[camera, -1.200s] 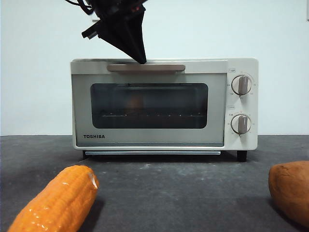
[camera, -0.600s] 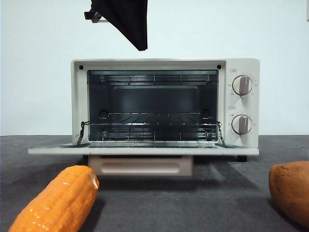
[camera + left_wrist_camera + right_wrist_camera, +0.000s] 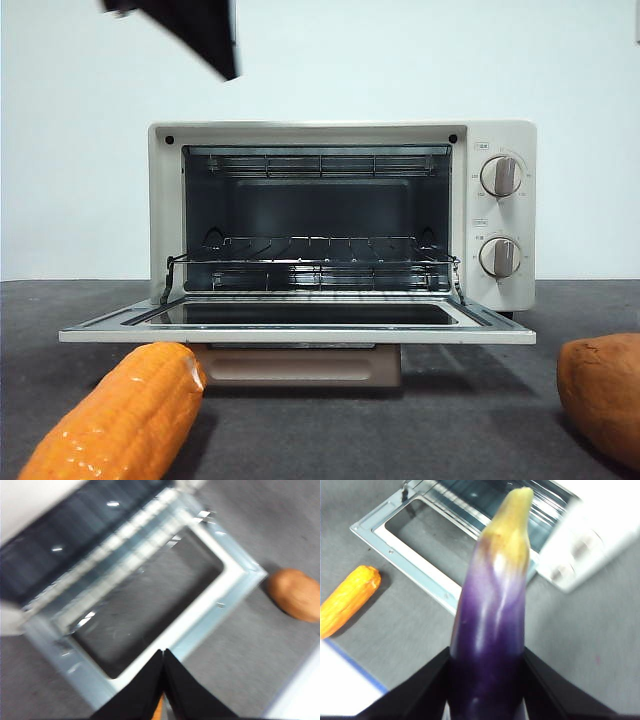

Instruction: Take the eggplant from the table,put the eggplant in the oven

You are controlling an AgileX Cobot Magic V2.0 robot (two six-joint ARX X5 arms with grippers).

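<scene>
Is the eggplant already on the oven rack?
No: the right gripper holds the eggplant above the table, and the oven rack is bare.

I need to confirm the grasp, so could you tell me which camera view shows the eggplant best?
The right wrist view: the eggplant fills it, purple with a yellowish tip, clamped between the right gripper jaws above the table. The front view and left wrist view do not show it at all.

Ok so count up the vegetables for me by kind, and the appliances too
Eggplant: 1, held in the right tool
Corn cob: 1
Sweet potato: 1
Oven: 1, door open
Total: 4
</scene>
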